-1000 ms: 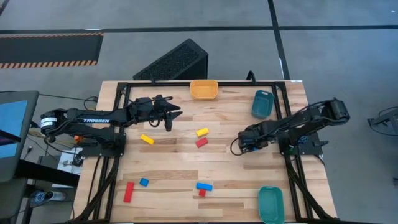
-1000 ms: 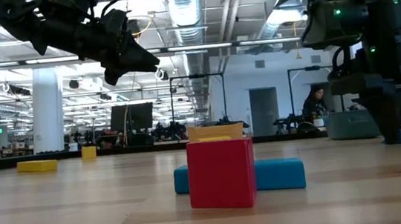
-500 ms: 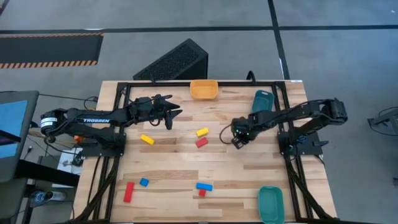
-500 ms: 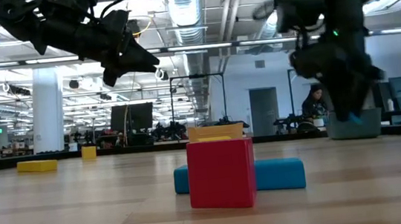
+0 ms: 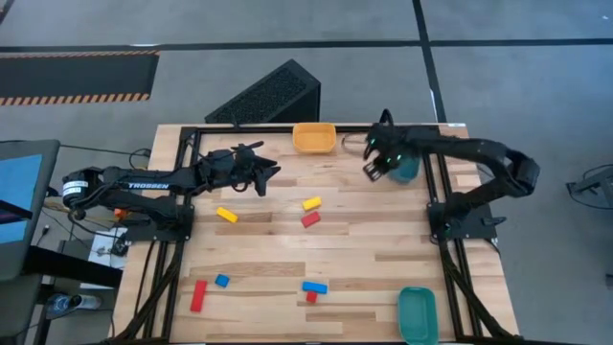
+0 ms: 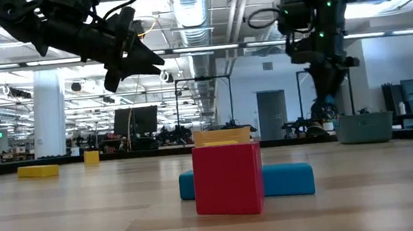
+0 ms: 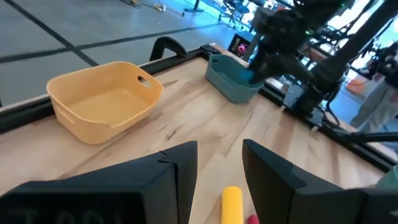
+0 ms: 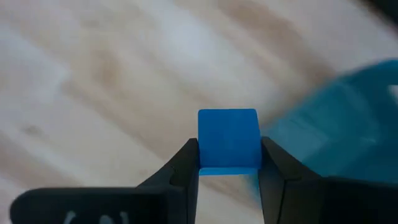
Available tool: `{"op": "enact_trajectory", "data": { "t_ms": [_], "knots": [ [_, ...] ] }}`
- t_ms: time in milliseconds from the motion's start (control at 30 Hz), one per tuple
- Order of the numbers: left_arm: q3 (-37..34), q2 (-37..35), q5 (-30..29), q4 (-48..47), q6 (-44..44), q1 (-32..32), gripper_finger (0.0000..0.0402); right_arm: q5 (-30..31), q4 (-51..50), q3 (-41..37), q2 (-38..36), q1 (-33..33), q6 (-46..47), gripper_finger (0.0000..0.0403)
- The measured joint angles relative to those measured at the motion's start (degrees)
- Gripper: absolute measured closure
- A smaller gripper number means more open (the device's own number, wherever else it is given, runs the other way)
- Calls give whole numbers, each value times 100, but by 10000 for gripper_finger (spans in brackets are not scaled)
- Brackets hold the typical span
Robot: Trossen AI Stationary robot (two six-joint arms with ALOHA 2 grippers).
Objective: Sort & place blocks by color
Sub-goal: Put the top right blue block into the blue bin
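My right gripper [image 5: 375, 165] hangs above the table's far right, next to the blue tray [image 5: 410, 169], shut on a small blue cube [image 8: 227, 138]. My left gripper [image 5: 271, 174] hovers open and empty over the far left part of the table. On the wood lie a yellow bar [image 5: 226, 215], a yellow block [image 5: 311, 203] and a red block [image 5: 310, 219]. Near the front are a red bar [image 5: 199, 295], a blue cube [image 5: 222, 281], a blue bar [image 5: 314, 287] and a red cube [image 5: 311, 297]. My right gripper pinches the blue cube by two opposite sides [image 8: 205, 155] between its two fingers [image 8: 185, 167]. The fingers come from above, slanting steeply down. The cube is lifted clear of the table, beside the blue tray's rim [image 8: 348, 118].
An orange tray [image 5: 314, 137] stands at the far edge and a teal tray [image 5: 418, 314] at the near right corner. A black frame rail [image 5: 287, 128] runs round the table. Bare wood lies between the middle blocks and the right arm's base.
My right gripper has risen from the table's right middle with the blue cube, swung toward the far edge and turned about. It now hangs beside the blue tray, the cube lifted clear.
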Motion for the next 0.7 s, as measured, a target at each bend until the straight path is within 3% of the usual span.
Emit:
{"op": "enact_trajectory", "data": {
  "t_ms": [300, 700],
  "knots": [
    [0, 0, -692, 25, -171, -211, 285, 107, -184, -29, 101, -1677, -648, 284],
    [0, 0, -948, 22, -239, -295, 285, 82, 300, -479, 1217, -2131, -1034, 264]
  ]
}}
